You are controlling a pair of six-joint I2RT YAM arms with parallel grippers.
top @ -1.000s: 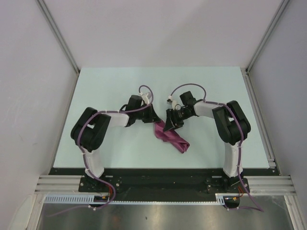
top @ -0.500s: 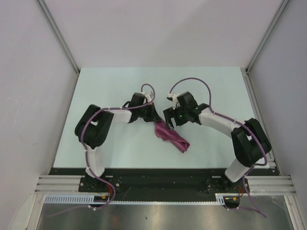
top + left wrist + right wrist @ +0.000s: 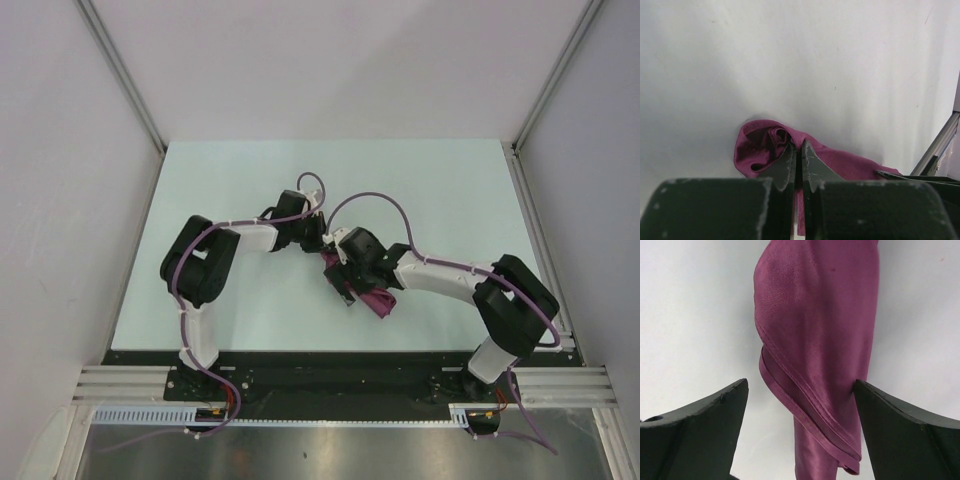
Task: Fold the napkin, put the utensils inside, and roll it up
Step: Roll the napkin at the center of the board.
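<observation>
The maroon napkin (image 3: 379,301) lies as a twisted roll on the pale table (image 3: 230,180), running from centre toward the near right. My left gripper (image 3: 319,246) is shut on its far end. In the left wrist view the cloth (image 3: 760,145) bunches just past the pinched tips of that gripper (image 3: 797,148), and a strip of it shows between the fingers. My right gripper (image 3: 349,285) hovers open over the roll's middle. In the right wrist view the roll (image 3: 820,330) runs between the wide-apart fingers (image 3: 715,412) of that gripper (image 3: 800,383). The right finger touches its side. No utensils are in sight.
Grey walls with metal corner posts (image 3: 120,75) enclose the table on three sides. A metal rail (image 3: 330,382) with the arm bases runs along the near edge. Purple cables (image 3: 370,200) loop above both wrists. A metal frame bar (image 3: 940,145) shows at the right of the left wrist view.
My right arm swung left and toward the near edge, from beside the napkin to over its middle, and its jaws opened wide. The left gripper edged right and closed fully on the cloth.
</observation>
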